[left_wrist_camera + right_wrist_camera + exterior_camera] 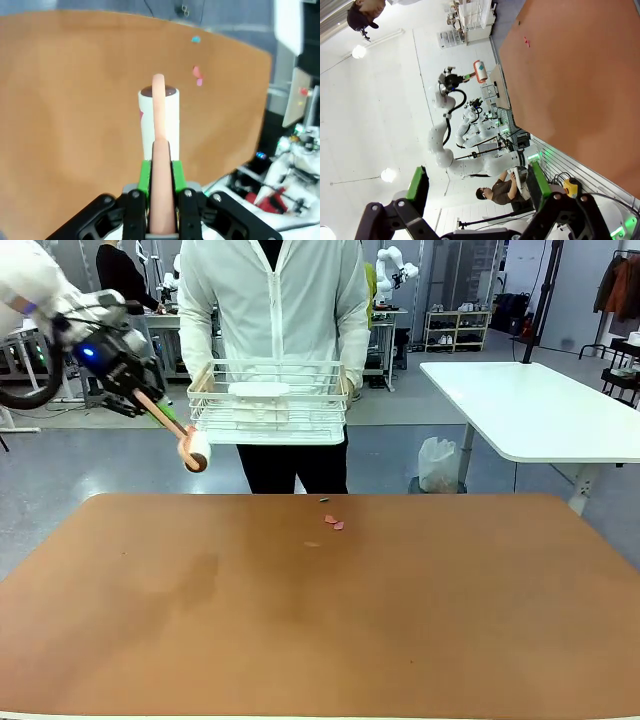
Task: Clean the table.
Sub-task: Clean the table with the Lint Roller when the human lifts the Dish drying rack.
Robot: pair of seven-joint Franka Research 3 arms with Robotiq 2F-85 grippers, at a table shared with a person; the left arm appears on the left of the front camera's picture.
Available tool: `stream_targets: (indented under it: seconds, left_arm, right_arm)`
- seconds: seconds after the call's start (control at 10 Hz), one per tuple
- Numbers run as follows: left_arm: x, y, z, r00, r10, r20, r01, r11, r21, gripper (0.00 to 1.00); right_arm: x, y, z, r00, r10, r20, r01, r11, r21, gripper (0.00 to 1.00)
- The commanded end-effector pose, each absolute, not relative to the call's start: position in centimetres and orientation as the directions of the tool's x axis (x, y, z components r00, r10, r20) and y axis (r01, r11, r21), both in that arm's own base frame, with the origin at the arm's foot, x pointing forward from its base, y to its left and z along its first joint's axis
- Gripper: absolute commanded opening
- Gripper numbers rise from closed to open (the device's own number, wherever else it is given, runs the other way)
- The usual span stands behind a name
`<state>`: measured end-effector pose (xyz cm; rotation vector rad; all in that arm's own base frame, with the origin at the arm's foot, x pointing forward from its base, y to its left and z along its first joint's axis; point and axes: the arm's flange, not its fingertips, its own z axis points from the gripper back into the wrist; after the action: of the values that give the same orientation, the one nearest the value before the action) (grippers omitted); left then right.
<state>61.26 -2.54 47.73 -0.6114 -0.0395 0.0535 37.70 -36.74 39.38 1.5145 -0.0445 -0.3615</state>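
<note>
Clamping the roller (pixel 159 120) by its handle, the left fingers (pixel 144 176) hold it in the air near the counter's (pixel 320 620) far left. Right fingers (pixel 417 184) stand wide, empty. Lower it flat beside the pink scraps (pixel 333 523) by the far edge, then roll over them gently.

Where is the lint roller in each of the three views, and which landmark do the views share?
Front view: the lint roller is at the upper left, above the far edge of the table.
Left wrist view: it is in the centre, its handle in the left gripper.
Right wrist view: it is small, in the upper middle, left of the table.
Shared landmark: the pink scraps on the table.
</note>
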Motion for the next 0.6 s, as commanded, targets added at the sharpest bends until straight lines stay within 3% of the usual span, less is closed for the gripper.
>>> stream_targets:
  seconds: [0.0,0.1,0.5]
  left_arm:
    - [64.5,-3.0,46.2,1.000,0.026,-0.006,-0.023,0.761,-0.649,0.21]
    - [64.2,-3.0,45.1,0.999,-0.045,-0.018,0.022,0.754,-0.657,0.21]
    - [64.8,-4.1,43.3,1.000,-0.017,-0.004,0.011,0.785,-0.619,0.21]
  right_arm:
    - [37.5,-36.5,39.7,0.943,-0.265,-0.201,0.215,0.022,0.976,1.00]
    - [37.5,-36.5,39.7,0.943,-0.265,-0.201,0.215,0.022,0.976,1.00]
    - [37.5,-36.5,39.7,0.943,-0.265,-0.201,0.215,0.022,0.976,1.00]
